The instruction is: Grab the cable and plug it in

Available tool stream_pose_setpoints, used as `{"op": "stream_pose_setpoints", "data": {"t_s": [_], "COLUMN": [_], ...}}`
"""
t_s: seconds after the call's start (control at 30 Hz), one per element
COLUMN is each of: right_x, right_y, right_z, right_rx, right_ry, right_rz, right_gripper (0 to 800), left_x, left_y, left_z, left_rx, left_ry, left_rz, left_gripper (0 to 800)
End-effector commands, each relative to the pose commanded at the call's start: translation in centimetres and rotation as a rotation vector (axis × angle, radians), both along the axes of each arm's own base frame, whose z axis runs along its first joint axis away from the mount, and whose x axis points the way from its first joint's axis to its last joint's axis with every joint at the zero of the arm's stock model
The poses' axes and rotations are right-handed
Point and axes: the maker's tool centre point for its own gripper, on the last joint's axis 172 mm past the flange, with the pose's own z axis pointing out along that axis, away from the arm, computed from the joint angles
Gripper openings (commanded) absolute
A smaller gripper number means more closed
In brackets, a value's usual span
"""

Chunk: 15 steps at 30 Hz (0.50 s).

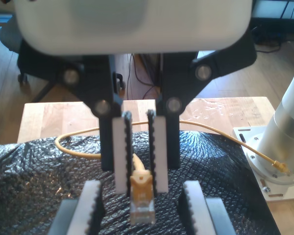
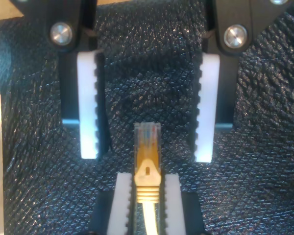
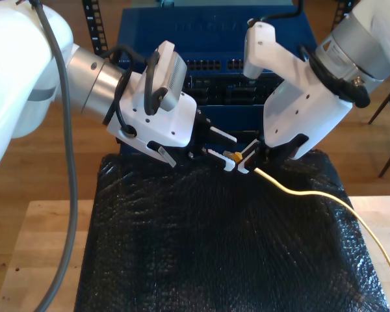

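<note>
Look at the plug [image 2: 147, 139] first, it's the thing that matters. My second gripper [image 2: 148, 181] has it: its fingers [image 1: 120, 156] are pressed tight on the yellow boot, w/ the clear tip sticking out past them. My first gripper [image 1: 142, 198] faces it nose to nose, and its fingers [image 2: 88, 112] are wide apart w/ nothing in them. The plug's long side points straight out of the second gripper into the gap between those open fingers. The tip sits about in the middle of that gap and isn't touching either side. So the first gripper is the near free one, and I think it only has to close or come in a bit to share the hold. The rest of the cable [image 3: 312, 195] runs back from the second gripper and hangs toward the exterior view's right, over the black bumpy mat [image 3: 201, 247] on the table [image 3: 39, 240]. In the exterior view the first arm comes in from the left, the second from the right. Behind both is a blue rack w/ rows of ports [image 3: 214, 65], prob. where the plug goes. It's well apart from the plug, and the plug doesn't point at it.
</note>
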Motion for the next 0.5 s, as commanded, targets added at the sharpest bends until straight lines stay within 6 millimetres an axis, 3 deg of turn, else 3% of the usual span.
{"op": "stream_pose_setpoints", "data": {"t_s": [0.5], "right_x": [0.03], "right_y": [-0.02], "right_z": [0.05], "right_rx": [-0.001], "right_ry": [-0.002], "right_rz": [0.0], "right_gripper": [7], "left_x": [-0.27], "left_y": [0.01], "left_z": [-0.49], "left_rx": [0.001], "left_ry": [0.012], "left_rz": [0.0], "left_gripper": [272]}}
